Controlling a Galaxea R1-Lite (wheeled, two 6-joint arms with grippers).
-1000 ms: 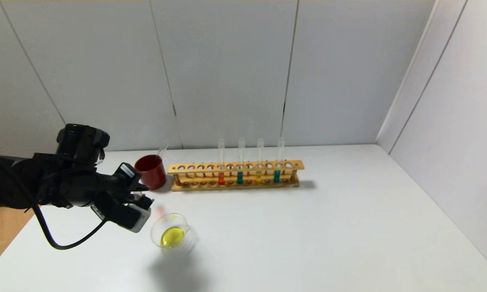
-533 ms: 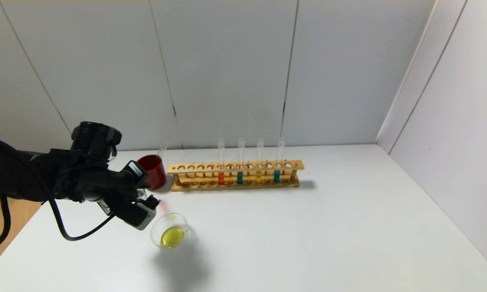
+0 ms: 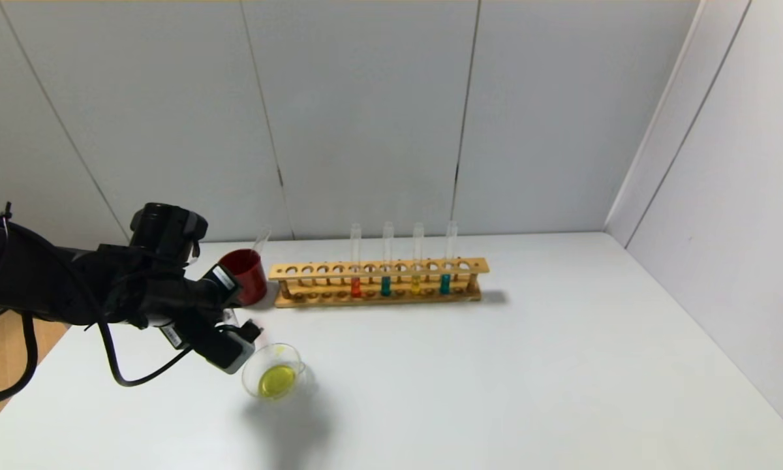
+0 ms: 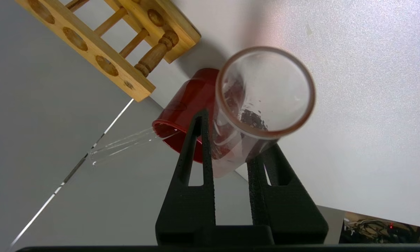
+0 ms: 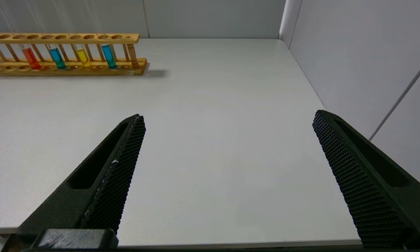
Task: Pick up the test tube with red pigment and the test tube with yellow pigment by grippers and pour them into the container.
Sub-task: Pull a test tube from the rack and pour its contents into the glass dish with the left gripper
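Note:
My left gripper (image 3: 240, 341) hangs just left of the container (image 3: 275, 372), a low clear glass dish holding yellow liquid. In the left wrist view this gripper (image 4: 235, 132) is shut on a clear test tube (image 4: 266, 134), tipped so that its open mouth faces the camera, with red pigment low inside it. In the head view the tube itself barely shows. Another red tube (image 3: 355, 286) and a yellow tube (image 3: 415, 284) stand in the wooden rack (image 3: 378, 269). My right gripper (image 5: 227, 129) is open over bare table, out of the head view.
A dark red cup (image 3: 245, 274) with an empty tube (image 3: 261, 239) leaning in it stands left of the rack and behind my left gripper. Two teal tubes (image 3: 385, 285) (image 3: 445, 283) also stand in the rack. Walls close the back and right sides.
My left arm has moved right and a little forward with the tube, bringing the gripper up to the container's left rim. The rest has not moved.

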